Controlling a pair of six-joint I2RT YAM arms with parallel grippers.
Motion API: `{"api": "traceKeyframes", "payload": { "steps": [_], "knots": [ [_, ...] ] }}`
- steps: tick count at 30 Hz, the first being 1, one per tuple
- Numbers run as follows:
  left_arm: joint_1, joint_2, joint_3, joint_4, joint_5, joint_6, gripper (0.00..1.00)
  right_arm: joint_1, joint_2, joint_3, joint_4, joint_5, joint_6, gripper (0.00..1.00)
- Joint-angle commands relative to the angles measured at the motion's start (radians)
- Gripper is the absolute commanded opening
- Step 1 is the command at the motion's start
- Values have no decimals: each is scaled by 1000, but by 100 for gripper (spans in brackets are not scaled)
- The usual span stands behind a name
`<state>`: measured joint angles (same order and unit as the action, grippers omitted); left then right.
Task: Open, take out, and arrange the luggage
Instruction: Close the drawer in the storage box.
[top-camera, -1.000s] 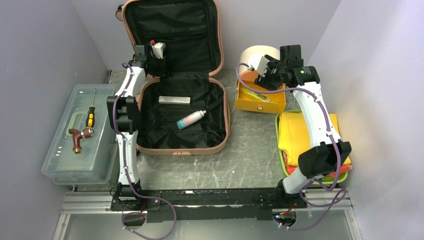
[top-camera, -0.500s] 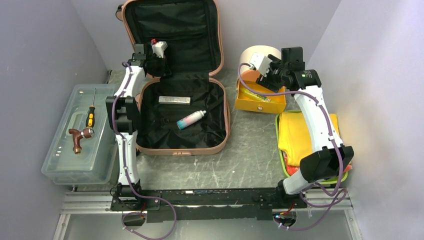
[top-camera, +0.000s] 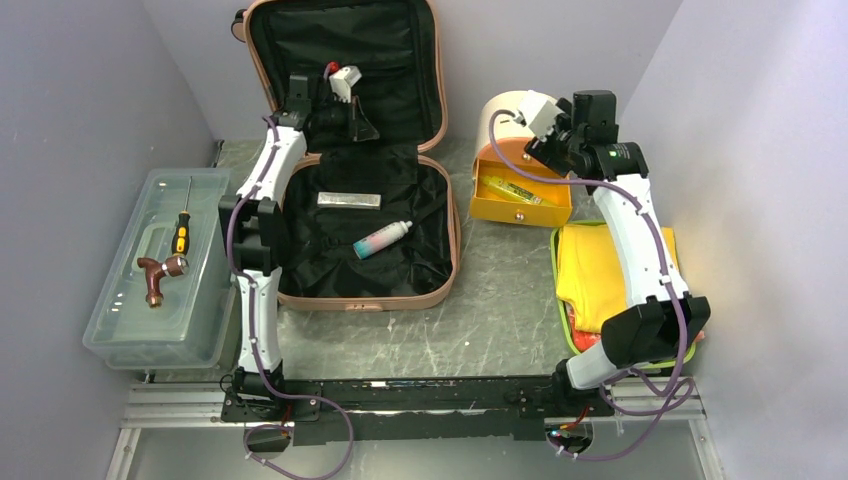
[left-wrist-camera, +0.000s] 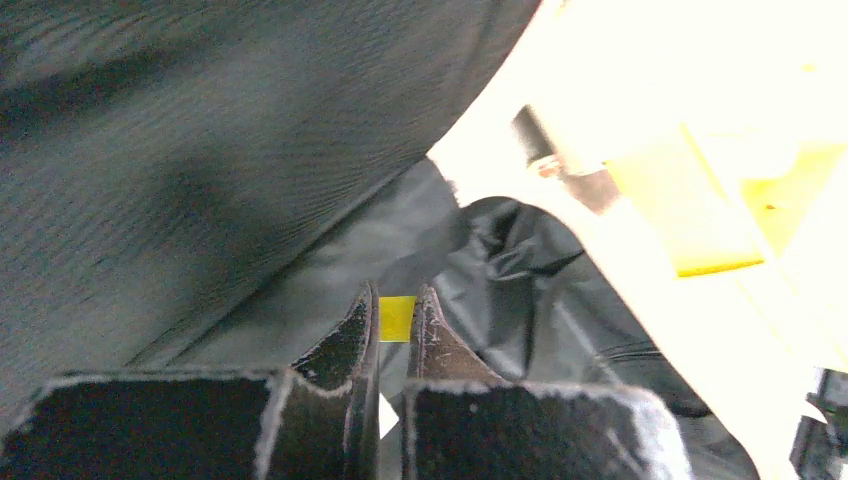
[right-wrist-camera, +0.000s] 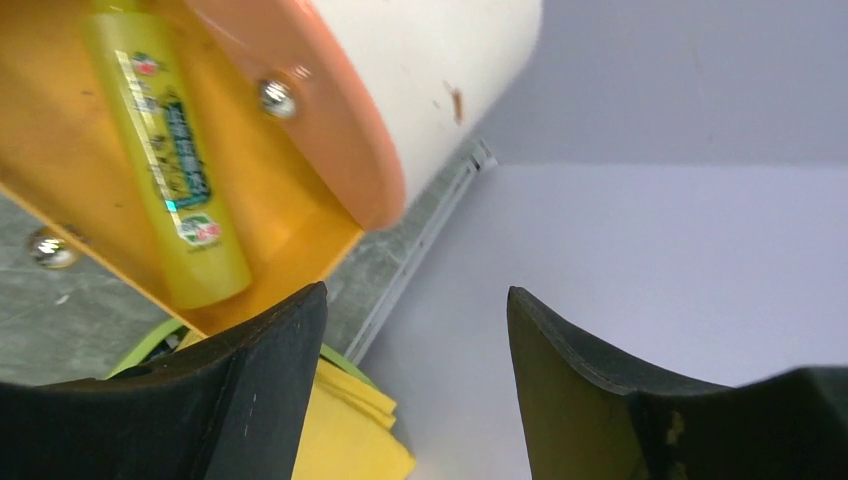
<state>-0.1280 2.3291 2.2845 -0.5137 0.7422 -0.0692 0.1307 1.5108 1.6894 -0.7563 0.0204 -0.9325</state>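
Item one on my screens: the large salmon-pink hard-shell luggage (top-camera: 320, 265) with black fabric lining, lying open at the back left of the grey marbled worktop (top-camera: 500, 300), its base flat and its lid standing upright against the rear wall. In the base I count a flat silver rectangular bar (top-camera: 350, 200) toward the hinge and a small teal-and-pink bottle with a white cap (top-camera: 382, 239) lying on its side nearer the middle, the two apart. The left fingers (left-wrist-camera: 362, 320) are up in front of the lid lining, pinched almost together on a small yellow tab (left-wrist-camera: 397, 318) that shows between their tips. The right fingers (right-wrist-camera: 280, 350) stand spread wide with nothing between them, near an orange-yellow open drawer box (top-camera: 545, 212), which holds a yellow printed tube (right-wrist-camera: 170, 170); a white cylinder with a salmon rim (right-wrist-camera: 450, 60) sits just behind the box. Left of the luggage I list a clear plastic lidded bin (top-camera: 120, 330), with an orange-and-black-handled screwdriver (top-camera: 181, 232) and a brown angled tool with a metal collar (top-camera: 158, 272) resting on its lid. At the right edge, a lime-green tray (top-camera: 560, 300) carries folded yellow cloth (top-camera: 600, 265)
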Motion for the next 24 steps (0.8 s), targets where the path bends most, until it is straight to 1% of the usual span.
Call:
{"api": "traceKeyframes", "payload": {
  "steps": [1,5,9,13,17,20,24],
  "knots": [
    [-53,-77,44,122,152,-109,0,-59,5,57,63,129,120,68],
    [-107,-79,44,260,215,-216,0,-118,3,62,35,117,190,73],
    [-163,-48,68,440,247,-343,0,-166,-18,42,18,88,236,74],
    [-222,-13,77,625,254,-468,0,-185,-42,24,5,87,254,74],
    [-266,-1,20,820,227,-560,0,-192,-64,11,-19,85,258,74],
    [-294,6,-42,931,195,-618,0,-192,-68,20,-51,79,267,74],
    [-344,27,-103,1031,183,-671,0,-192,-59,68,-114,69,284,73]
  ]
}}
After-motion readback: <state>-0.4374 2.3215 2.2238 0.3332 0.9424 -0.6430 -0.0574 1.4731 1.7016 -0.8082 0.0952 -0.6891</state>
